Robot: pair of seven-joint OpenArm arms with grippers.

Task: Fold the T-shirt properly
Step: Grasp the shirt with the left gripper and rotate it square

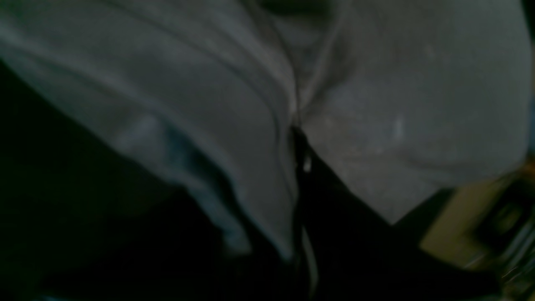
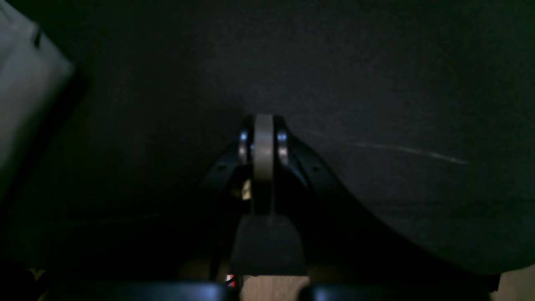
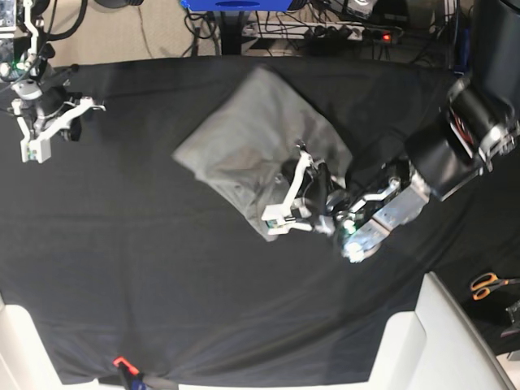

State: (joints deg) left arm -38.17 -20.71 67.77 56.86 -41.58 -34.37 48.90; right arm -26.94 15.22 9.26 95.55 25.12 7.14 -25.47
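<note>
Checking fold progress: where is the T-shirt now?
In the base view, the T-shirt lies bunched on the black cloth, just right of centre toward the far edge, with the left gripper at its near corner.

One T-shirt (image 3: 244,142), one table (image 3: 162,268) under a black cloth, two tools (image 3: 280,215) (image 3: 36,138), one pair of scissors (image 3: 487,284).

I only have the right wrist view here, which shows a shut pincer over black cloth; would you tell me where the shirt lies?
Observer: The T-shirt lies bunched and partly folded near the black table cloth's middle.
Operator: Is the other arm near it?
Observer: Yes, the left pincer is at the shirt's near edge, closed on fabric.
Operator: And my arm?
Observer: The right pincer sits at the cloth's far corner, well clear of the shirt.
</note>
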